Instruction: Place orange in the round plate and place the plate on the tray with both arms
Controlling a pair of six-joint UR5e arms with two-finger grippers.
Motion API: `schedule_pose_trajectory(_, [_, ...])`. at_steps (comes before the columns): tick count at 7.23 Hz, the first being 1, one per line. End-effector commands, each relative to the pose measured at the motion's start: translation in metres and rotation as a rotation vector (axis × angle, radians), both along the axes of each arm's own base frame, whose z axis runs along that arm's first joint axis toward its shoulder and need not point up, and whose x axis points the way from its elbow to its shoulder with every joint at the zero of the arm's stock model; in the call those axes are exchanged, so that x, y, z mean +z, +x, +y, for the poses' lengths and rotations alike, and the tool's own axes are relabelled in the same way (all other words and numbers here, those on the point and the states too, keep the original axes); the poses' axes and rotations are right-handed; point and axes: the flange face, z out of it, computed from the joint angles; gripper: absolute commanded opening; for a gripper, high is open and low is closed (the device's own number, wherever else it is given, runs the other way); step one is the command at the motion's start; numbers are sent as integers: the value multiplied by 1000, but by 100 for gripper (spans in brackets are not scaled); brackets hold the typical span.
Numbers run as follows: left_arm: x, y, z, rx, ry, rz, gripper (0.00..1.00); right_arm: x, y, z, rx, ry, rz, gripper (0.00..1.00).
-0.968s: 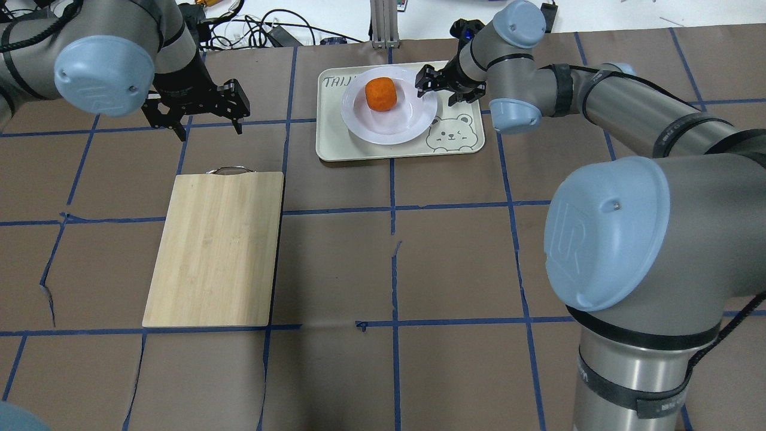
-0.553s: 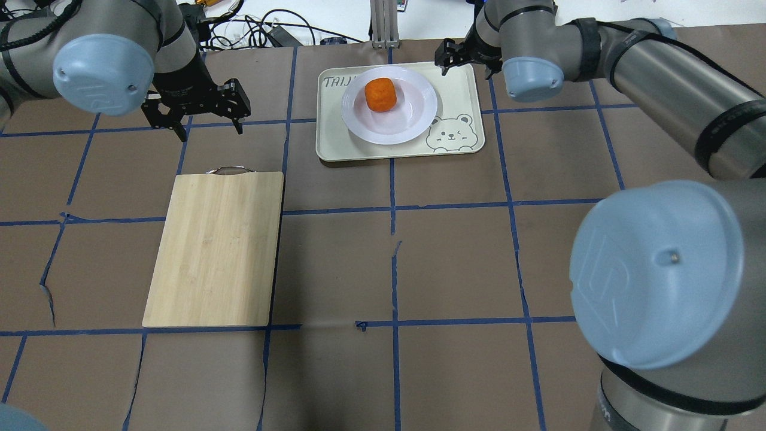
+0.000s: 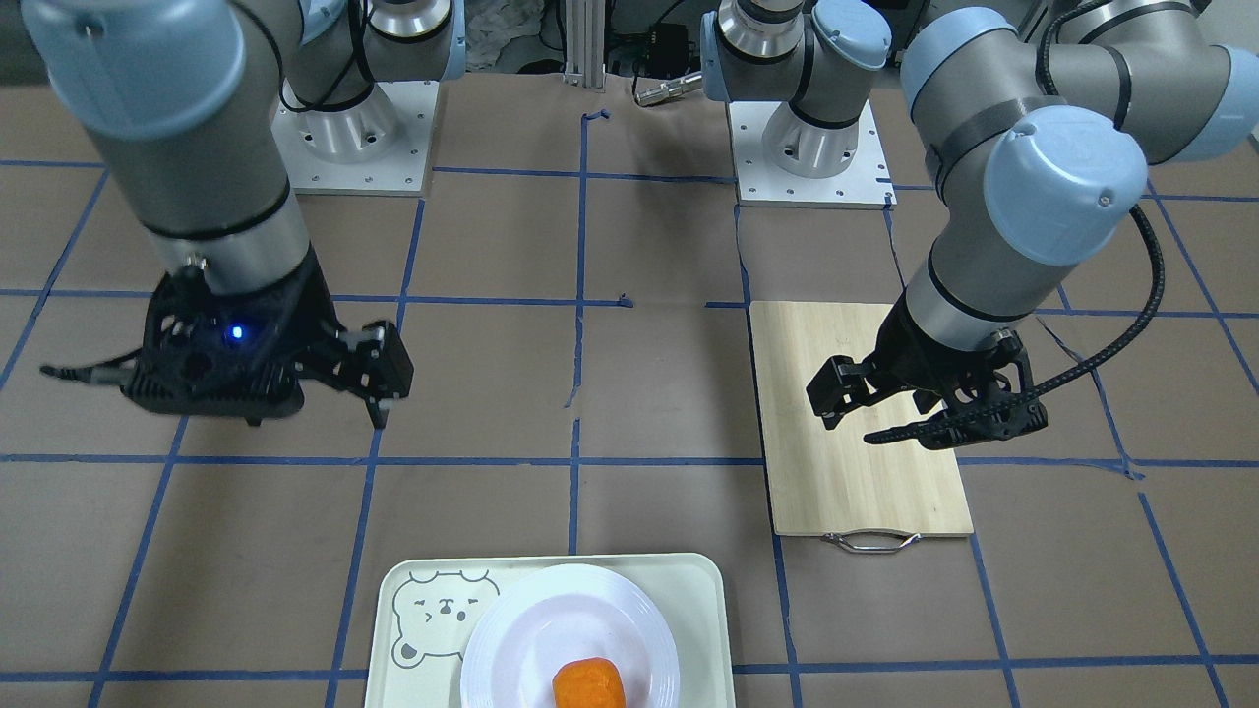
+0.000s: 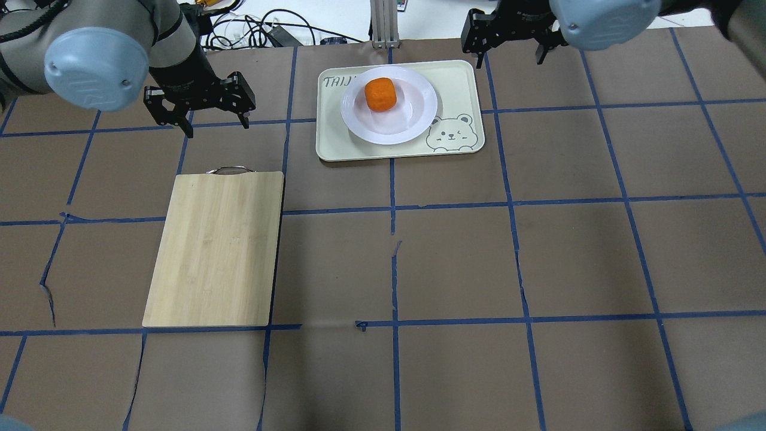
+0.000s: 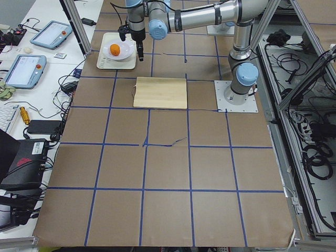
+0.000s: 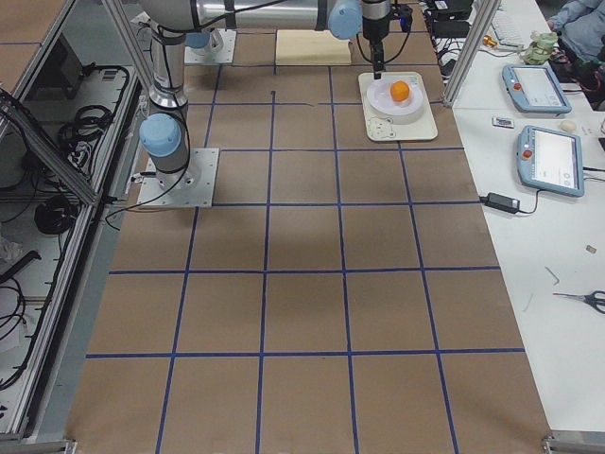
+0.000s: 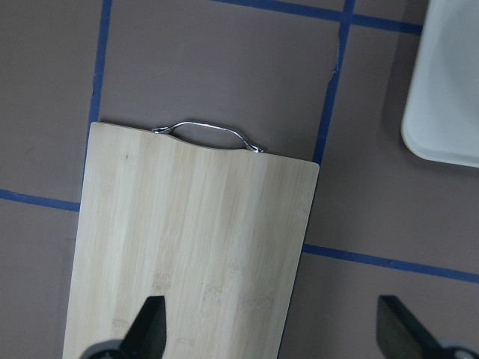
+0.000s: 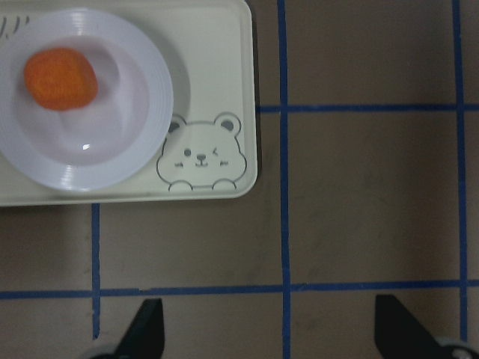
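Note:
The orange (image 4: 380,94) lies in the round white plate (image 4: 413,123), left of its centre. That plate rests on the cream tray (image 4: 462,90), beside the bear drawing; the right wrist view shows the orange (image 8: 60,78), plate (image 8: 120,161) and tray (image 8: 224,67) from above. Hovering off the tray's far right corner, my right gripper (image 4: 510,60) is open and holds nothing. To the tray's left, beyond the cutting board's handle end, my left gripper (image 4: 218,127) is open too and empty. In both wrist views the fingertips (image 7: 147,329) (image 8: 147,325) stand wide apart.
A light wooden cutting board (image 4: 215,248) with a metal handle (image 4: 228,170) lies left of centre on the brown, blue-taped table. Cables (image 4: 263,27) and an aluminium post (image 4: 381,24) sit at the far edge. Tablets lie on the side bench (image 6: 544,123).
My right gripper has left the plate's right rim and risen back toward the tray's far right corner, the arm swinging out of frame. The left gripper shifted slightly. Plate and orange stayed put.

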Motion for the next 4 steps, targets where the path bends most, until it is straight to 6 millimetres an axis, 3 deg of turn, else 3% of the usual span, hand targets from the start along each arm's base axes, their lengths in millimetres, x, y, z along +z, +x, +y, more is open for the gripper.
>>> schedule_pose_trajectory(1, [3, -2, 4, -6, -3, 6, 100, 37, -4, 48, 22, 69, 7, 100])
schedule_pose_trajectory(4, [3, -1, 5, -9, -3, 4, 100, 33, -4, 47, 68, 68, -21, 100])
